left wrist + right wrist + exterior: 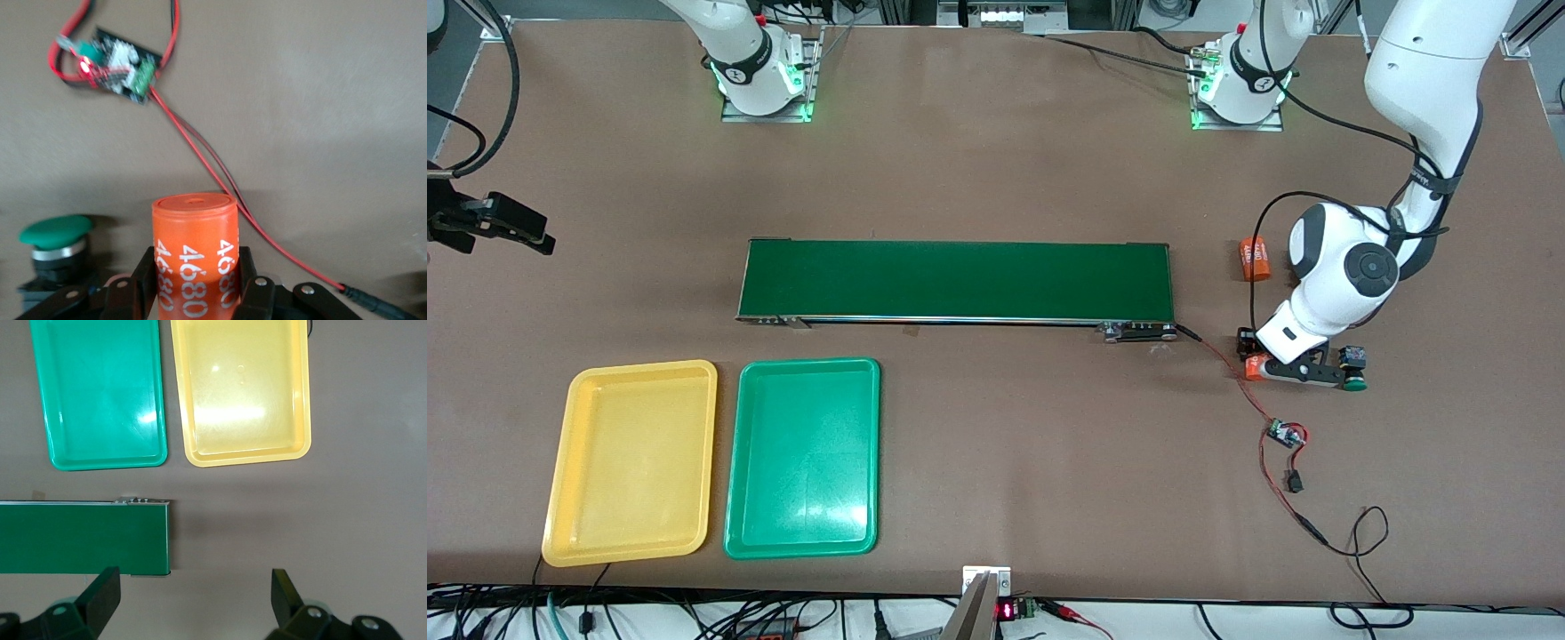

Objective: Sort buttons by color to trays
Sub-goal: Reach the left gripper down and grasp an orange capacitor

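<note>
Front view, listed from the right arm's end of the table to the left arm's.

Right gripper [503,229]: black two-finger tool held at the table's edge on the right arm's end, arm waiting. In the right wrist view its fingers [100,590] stand wide apart with nothing between them.

Yellow shallow rectangular plastic tray [560,498]: empty, nearer the front camera than the right gripper.

Green shallow rectangular plastic tray [867,462]: same size, just beside the yellow one on its side toward the left arm, also empty.

Long dark green conveyor belt [956,280]: mid-table, between the two grippers, farther from the front camera than both trays.

Small circuit board with red and black wires [1285,434]: near the left gripper, nearer the front camera.

Left gripper [1303,369]: down at the table near the belt's end, fingers [143,277] clamped on an orange plastic cylinder printed with white numbers [195,257].

Second orange cylinder [1255,259]: lying near the left gripper, farther from the front camera.

Green-capped push-button with black body [1354,369]: on the table just beside the left gripper, not gripped.
</note>
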